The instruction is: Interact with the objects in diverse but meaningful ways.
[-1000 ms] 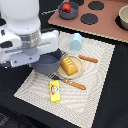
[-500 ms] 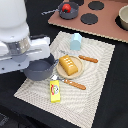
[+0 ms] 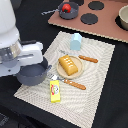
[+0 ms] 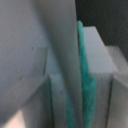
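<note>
The grey two-handled pot (image 3: pixel 34 73) is at the edge of the woven placemat (image 3: pixel 100 85), on the exterior view's left of the round tan plate (image 3: pixel 64 74), with the robot's white arm (image 3: pixel 15 47) bearing directly over it; the jaws themselves are hidden behind the wrist housing, and the wrist view shows only blurred grey surfaces and a teal strip pressed close together, but they are closed on the pot's rim and the pot is moving with them. Judging by this, the step in hand is handling the pot, and the next move likely calls for a steady lift or slide that keeps it level and away from the plate. On the plate lies the orange-yellow bread loaf (image 3: pixel 69 65); just beyond the plate stands the pale blue carton (image 3: pixel 76 41); near the plate's front lies the yellow butter block (image 3: pixel 55 90), whose label shows a red mark too small to read. Wooden-handled cutlery (image 3: pixel 74 84) flanks the plate.
</note>
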